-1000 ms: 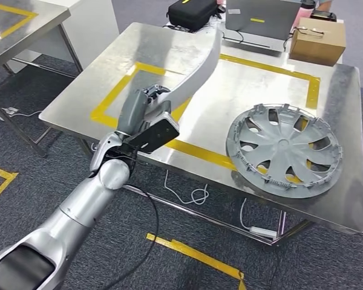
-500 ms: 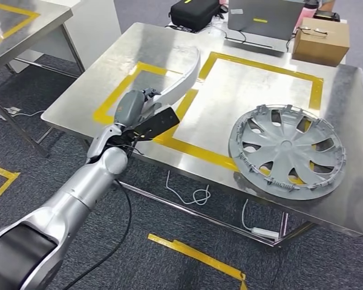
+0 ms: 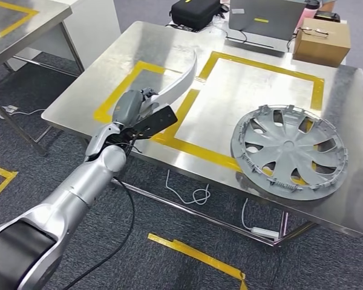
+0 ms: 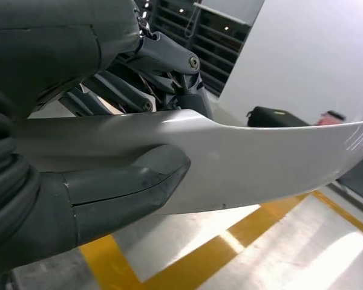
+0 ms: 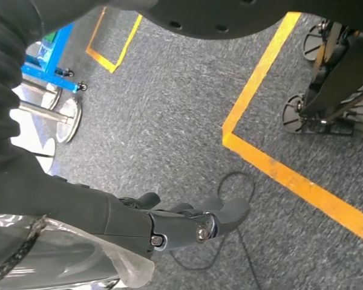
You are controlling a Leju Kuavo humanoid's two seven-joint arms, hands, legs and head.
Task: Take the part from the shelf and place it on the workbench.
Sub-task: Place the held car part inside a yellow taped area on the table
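The steel worktop (image 3: 124, 54) spans most of the head view, its yellow tape outlines marking set-down bays, which is likely why the arm reaches over the near-left bay; its far edge, with a dark case (image 3: 194, 12), a laptop (image 3: 266, 17) and a cardboard box (image 3: 322, 40) by it, is within the frame; a grey wheel cover (image 3: 289, 150) lies flat on the right side, overlapping the tape line, apart from the work in hand; the part (image 3: 182, 77), a long curved silvery trim strip, is carried by the left hand (image 3: 136, 109) over the near-left bay, slanting up and away from the hand, probably so its free end stays off the surface; whether it touches the worktop cannot be told; in the left wrist view the thumb (image 4: 138, 181) lies against one face of the part (image 4: 262, 163) and the darker fingers close over the other, hiding the gripped end; the right hand (image 5: 189, 226) hangs over the carpet, fingers loosely extended and holding nothing.
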